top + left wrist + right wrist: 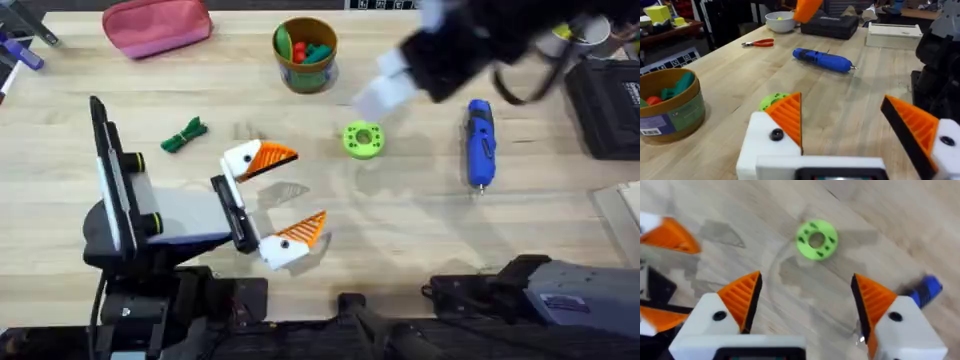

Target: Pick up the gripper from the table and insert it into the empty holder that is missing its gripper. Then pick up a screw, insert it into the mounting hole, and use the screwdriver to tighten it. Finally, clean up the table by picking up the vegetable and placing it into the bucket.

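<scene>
Two arms work over a pale wooden table (420, 230). The left arm lies low from the lower left, its gripper (283, 198) resting near the table's middle with the white, orange-tipped fingers spread wide. The right arm reaches in high from the upper right, dark and blurred; its gripper (805, 302) hangs above the green ring-shaped disc (362, 139), fingers well apart and holding nothing.

A pink pouch (157, 26) sits at the far edge. The bucket (305, 53), with red and green toys inside, stands beside it, near the far edge. The blue screwdriver (480, 143) lies right of the disc, with bare wood around it. The dark green vegetable (184, 136) lies left of the left gripper, apart from it.
</scene>
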Controlling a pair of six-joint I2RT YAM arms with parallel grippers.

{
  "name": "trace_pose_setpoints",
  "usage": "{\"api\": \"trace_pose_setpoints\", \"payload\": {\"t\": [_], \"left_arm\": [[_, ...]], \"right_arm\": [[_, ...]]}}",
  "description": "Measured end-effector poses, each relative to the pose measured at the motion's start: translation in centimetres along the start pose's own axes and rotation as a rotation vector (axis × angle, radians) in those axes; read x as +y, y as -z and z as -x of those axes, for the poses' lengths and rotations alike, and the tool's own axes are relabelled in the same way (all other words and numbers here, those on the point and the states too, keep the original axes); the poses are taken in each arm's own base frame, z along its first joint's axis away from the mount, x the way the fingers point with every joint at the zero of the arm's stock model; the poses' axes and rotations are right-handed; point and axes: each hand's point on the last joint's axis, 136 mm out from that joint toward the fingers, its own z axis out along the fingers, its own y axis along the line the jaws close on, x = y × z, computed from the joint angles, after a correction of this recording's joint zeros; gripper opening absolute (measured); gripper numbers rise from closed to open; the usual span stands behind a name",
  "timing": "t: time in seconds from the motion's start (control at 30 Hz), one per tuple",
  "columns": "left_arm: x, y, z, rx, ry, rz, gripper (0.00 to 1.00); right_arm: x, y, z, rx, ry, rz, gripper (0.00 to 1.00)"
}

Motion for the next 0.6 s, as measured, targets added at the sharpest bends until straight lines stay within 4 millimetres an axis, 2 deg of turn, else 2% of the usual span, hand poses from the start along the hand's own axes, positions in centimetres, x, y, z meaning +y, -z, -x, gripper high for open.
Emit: {"api": "trace_pose_setpoints", "payload": {"t": [0.13,0.3,0.5,0.6], "left_arm": [[0.0,0.0,0.0,0.0,0.0,0.0,0.985],[0.0,0.0,0.0,0.0,0.0,0.0,0.985],[0.0,0.0,0.0,0.0,0.0,0.0,0.985],[0.0,0.0,0.0,0.0,0.0,0.0,0.985]], "right_arm": [[-3.3,0.3,-3.1,0.013,-0.161,-0.053,0.994],[-6.6,-0.2,-5.9,0.011,-0.305,-0.118,0.994],[-9.5,-1.0,-9.0,0.038,-0.424,-0.175,0.994],[-10.5,-1.2,-9.7,0.053,-0.47,-0.193,0.995]]}}
